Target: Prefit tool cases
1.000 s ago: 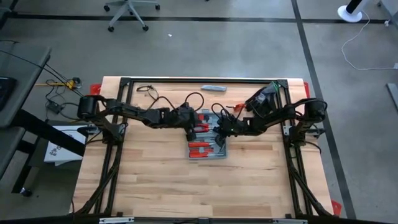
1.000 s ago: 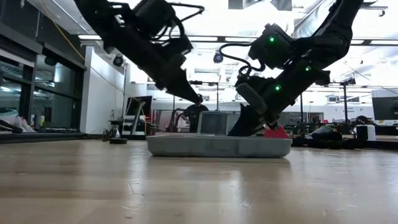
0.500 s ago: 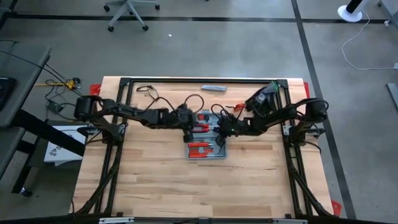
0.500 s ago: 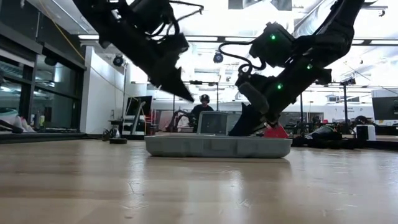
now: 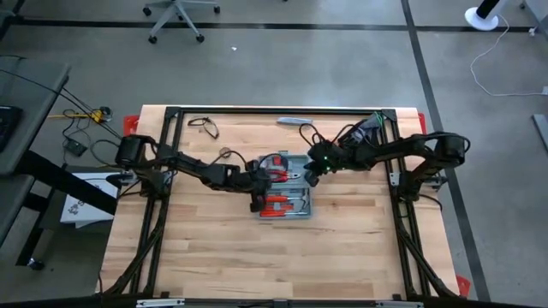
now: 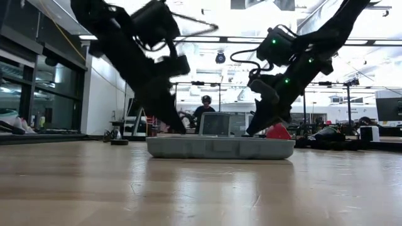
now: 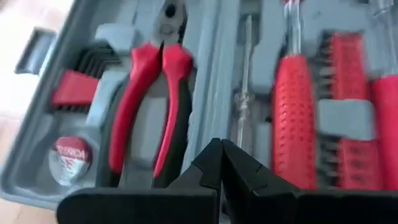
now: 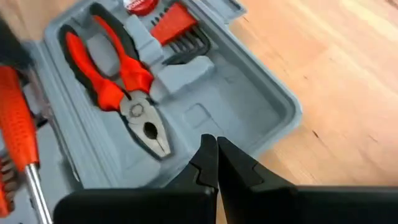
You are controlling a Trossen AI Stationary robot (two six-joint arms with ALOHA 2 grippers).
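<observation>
The blue-grey tool case (image 5: 296, 210) lies open and flat at the table's middle, with red-handled pliers (image 7: 149, 93) and red screwdrivers (image 7: 298, 124) in its moulded slots. My left gripper (image 5: 257, 203) is shut and slants down over the case's left near part; its tips (image 7: 221, 149) stand above the slots between pliers and screwdrivers. My right gripper (image 5: 308, 171), also shut, slants down over the case's far right part, above an empty slot (image 8: 217, 112) beside the pliers. In the low view both tips (image 6: 179, 129) (image 6: 252, 130) end just above the case's rim (image 6: 220, 147).
A slim grey bar (image 5: 294, 121) lies near the far edge, a black cable loop (image 5: 202, 125) at the far left, and dark gear (image 5: 364, 133) at the far right. A person (image 6: 206, 107) stands in the room beyond. Bare wood spreads toward the near edge (image 5: 274, 265).
My left gripper has gone down and toward the table's near edge, over the case's left near part. My right gripper has risen and drawn back toward the far right. Both stay shut. The case has kept still.
</observation>
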